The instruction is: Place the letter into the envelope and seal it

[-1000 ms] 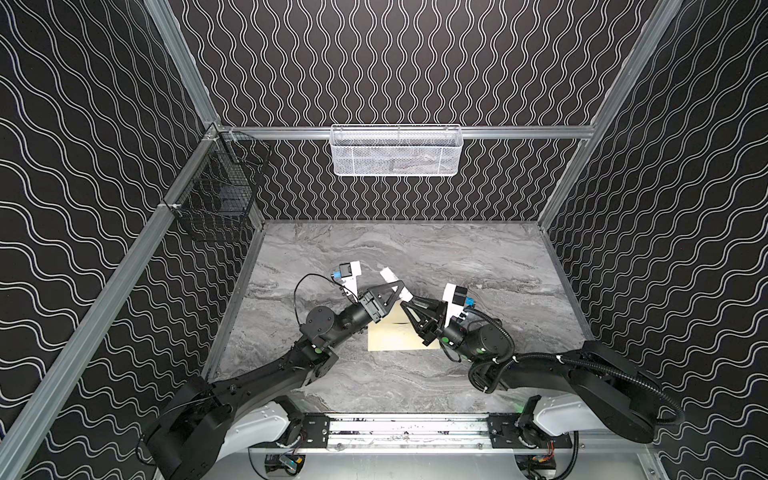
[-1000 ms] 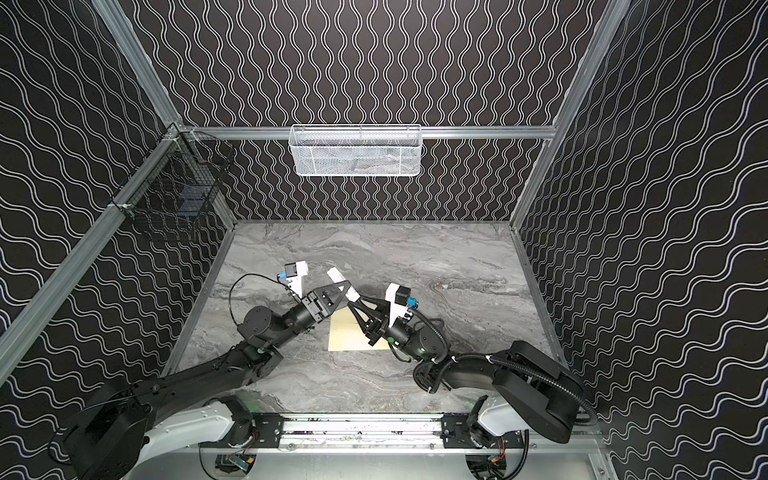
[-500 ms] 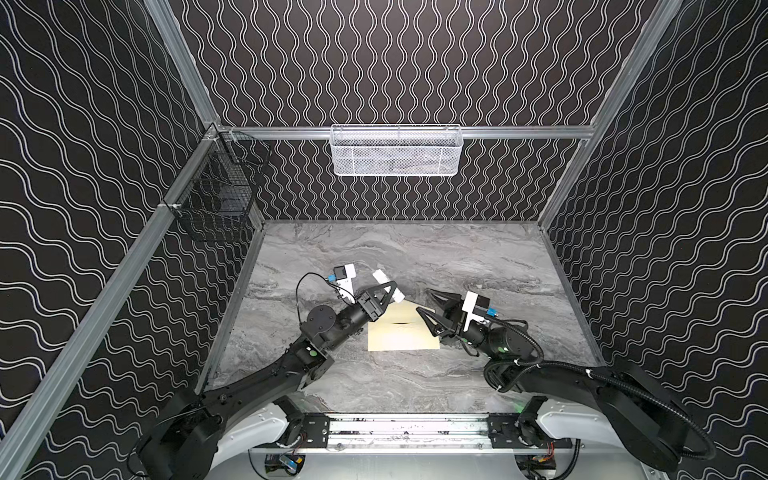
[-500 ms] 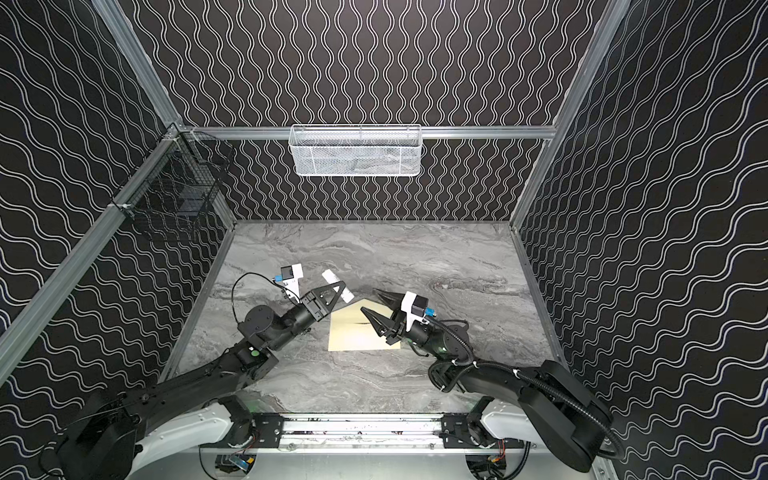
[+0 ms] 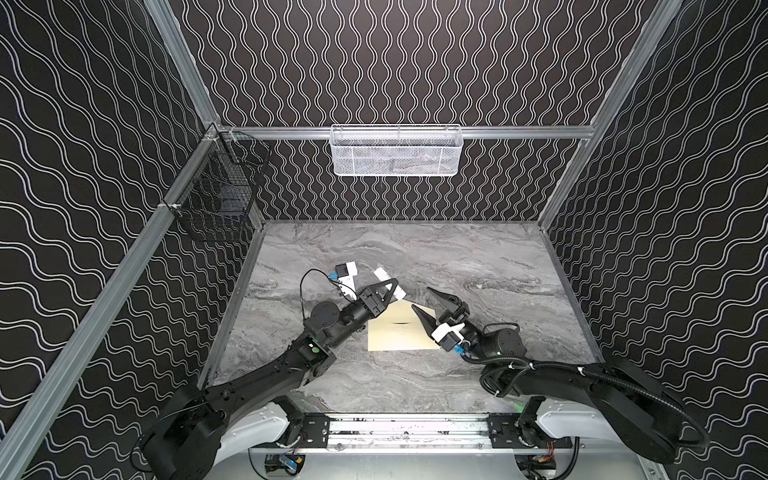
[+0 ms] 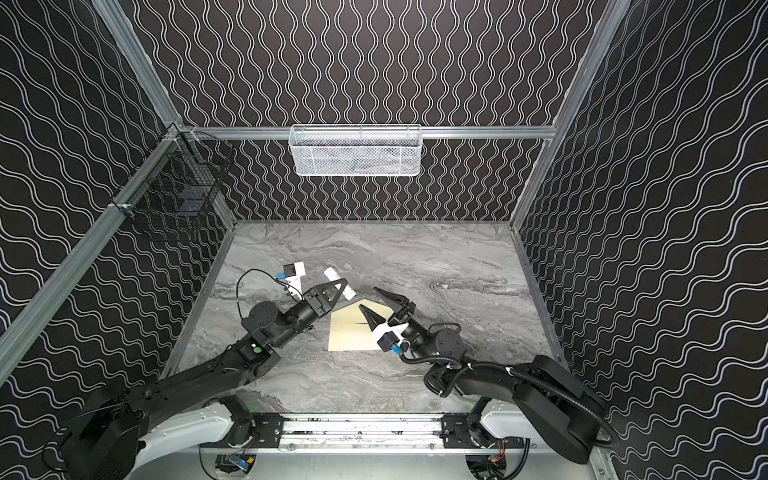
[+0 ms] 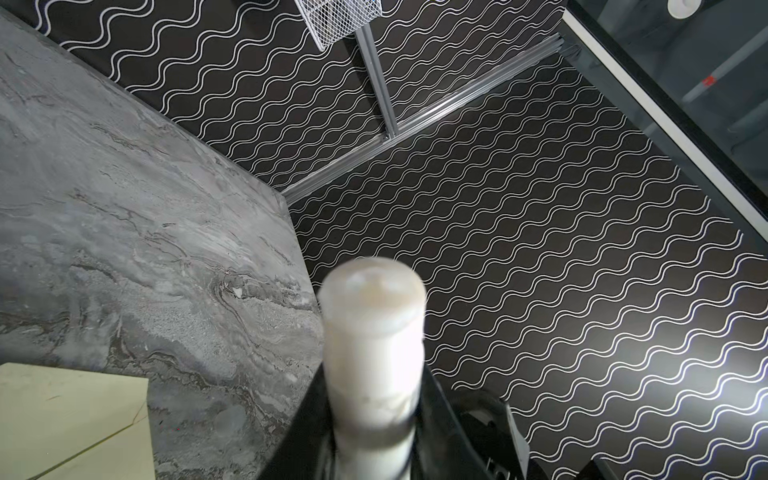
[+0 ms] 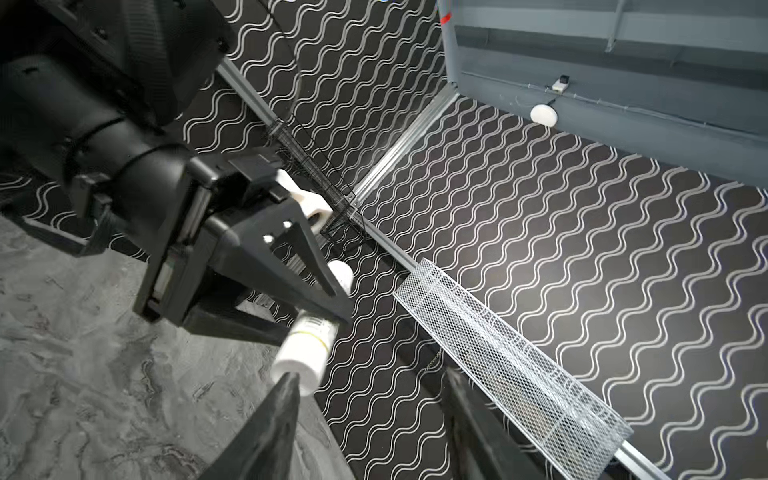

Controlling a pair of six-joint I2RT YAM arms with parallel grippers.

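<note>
The left hand [image 5: 392,286] stays clamped on a white glue stick [image 5: 383,275]. Just right of it, the cream envelope [image 5: 395,338] lies flat on the desk [image 5: 478,257], near the middle; no letter shows. It looks like thin, limp paper, likely to slide, so pinch an edge. The right hand [image 5: 422,298], jaws now apart, has drawn back rightward.

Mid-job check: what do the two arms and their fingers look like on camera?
Both the left arm and right arm are black on white base housings. The left gripper and right gripper carry black, tapered, triangular fingers, each with a white wrist camera mount and blue connector. A thin black cable loops off the left; ribbed black conduit runs along the right.
</note>
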